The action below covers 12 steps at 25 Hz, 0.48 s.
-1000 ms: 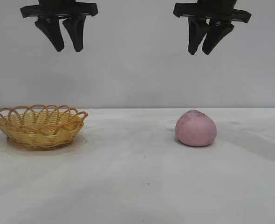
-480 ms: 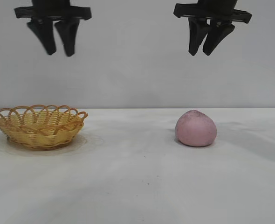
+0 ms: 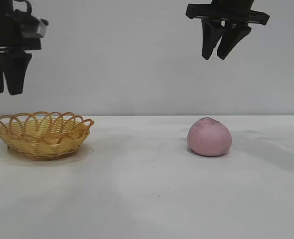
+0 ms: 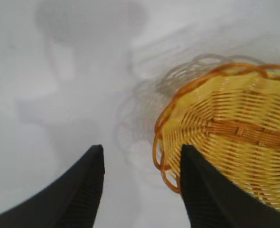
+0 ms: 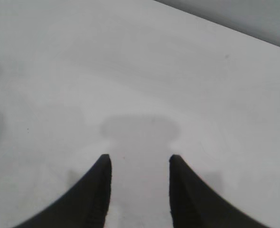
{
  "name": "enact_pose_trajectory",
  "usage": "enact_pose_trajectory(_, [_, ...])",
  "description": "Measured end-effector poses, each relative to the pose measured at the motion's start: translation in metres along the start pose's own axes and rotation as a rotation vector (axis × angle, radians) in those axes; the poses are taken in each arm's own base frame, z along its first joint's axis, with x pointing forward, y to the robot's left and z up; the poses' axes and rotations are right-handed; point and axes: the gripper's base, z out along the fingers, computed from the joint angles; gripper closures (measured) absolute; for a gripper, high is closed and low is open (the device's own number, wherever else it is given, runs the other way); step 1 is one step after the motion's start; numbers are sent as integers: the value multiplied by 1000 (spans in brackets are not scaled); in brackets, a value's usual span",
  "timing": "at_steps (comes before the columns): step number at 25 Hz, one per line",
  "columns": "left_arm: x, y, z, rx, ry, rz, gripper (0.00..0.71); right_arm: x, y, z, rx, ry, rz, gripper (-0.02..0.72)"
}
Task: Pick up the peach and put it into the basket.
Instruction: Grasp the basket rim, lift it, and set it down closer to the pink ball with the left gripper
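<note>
Resting dome-up on table (image 3: 147, 199), tip skyward, peach (image 3: 209, 137); both tools (image 3: 5, 89) (image 3: 218, 56) parted, empty.

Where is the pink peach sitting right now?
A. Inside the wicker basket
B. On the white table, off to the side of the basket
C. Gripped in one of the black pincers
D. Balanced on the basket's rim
B: the peach rests on the bare table, well apart from the basket, which holds nothing, and both pincers hang open above.
</note>
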Motion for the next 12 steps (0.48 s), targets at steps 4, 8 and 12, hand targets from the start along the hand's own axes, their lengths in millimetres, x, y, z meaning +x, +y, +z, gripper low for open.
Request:
enact_pose_trajectory(4, [-2, -1, 9, 21, -7, -13, 417, 0, 0, 0, 0, 3, 0, 447])
enact_pose_trajectory(8, [-4, -2, 9, 35, -18, -27, 639, 0, 0, 0, 0, 3, 0, 447])
enact_pose_trajectory(12, [-6, -10, 9, 126, -42, -104, 710, 0, 0, 0, 0, 3, 0, 447])
